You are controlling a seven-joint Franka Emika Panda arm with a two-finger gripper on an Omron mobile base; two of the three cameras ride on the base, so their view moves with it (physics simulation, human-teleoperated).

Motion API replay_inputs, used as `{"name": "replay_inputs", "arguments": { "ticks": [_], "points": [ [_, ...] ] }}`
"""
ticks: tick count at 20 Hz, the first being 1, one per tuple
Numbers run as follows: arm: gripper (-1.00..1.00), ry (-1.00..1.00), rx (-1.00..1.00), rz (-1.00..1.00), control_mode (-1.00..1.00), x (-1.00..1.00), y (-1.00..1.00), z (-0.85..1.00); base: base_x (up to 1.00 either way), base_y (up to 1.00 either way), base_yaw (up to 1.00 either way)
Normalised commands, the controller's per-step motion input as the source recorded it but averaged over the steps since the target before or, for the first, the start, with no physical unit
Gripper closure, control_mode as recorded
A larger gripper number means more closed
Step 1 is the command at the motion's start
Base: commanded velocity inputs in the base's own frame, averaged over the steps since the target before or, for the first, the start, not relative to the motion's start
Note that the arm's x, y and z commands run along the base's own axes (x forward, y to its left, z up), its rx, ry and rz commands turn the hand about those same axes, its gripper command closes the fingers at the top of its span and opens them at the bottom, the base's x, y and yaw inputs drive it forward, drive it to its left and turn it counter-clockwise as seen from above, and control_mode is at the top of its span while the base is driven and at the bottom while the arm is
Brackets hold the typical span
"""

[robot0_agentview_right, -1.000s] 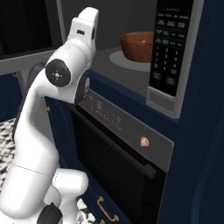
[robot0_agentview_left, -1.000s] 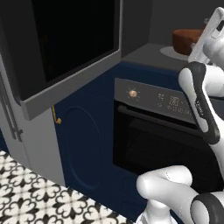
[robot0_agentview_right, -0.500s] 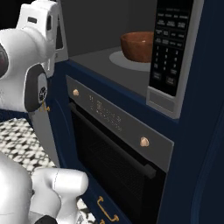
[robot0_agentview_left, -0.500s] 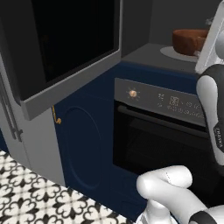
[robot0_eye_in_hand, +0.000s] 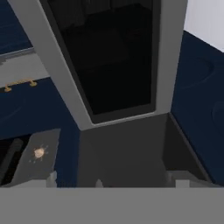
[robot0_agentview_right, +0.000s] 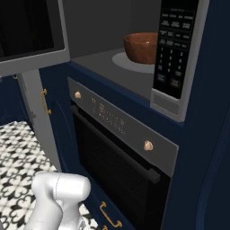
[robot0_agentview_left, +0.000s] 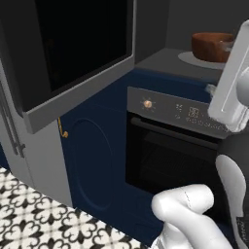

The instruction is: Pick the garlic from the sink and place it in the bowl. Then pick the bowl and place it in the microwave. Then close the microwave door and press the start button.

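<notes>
The bowl (robot0_agentview_left: pixel 212 46) sits up at one o'clock in the left base view, its right side cut off behind the white arm (robot0_agentview_left: pixel 232 87), and whether the garlic lies inside it cannot be told. The microwave door (robot0_agentview_left: pixel 73 58) runs off the frame at eleven o'clock. In the right base view the keypad (robot0_agentview_right: pixel 174 49) at one o'clock shows buttons too small to read.

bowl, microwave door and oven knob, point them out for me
bowl (robot0_agentview_right: pixel 143 47): right base view, on its reddish-brown outer wall.
microwave door (robot0_agentview_left: pixel 80 99): left base view, on the grey lower frame.
oven knob (robot0_agentview_left: pixel 147 103): left base view, on the copper knob's face.
</notes>
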Motion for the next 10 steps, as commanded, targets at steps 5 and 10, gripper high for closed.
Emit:
{"name": "replay_inputs", "arguments": {
  "ticks": [5,10],
  "points": [
    [-1.0,-0.05,0.0,0.0,-1.0,-0.96,0.97,-0.42,0.0,0.0,0.0],
    [-1.0,-0.04,-0.15,-0.01,-1.0,-0.28,0.97,-0.67,0.0,0.0,0.0]
  ]
}}
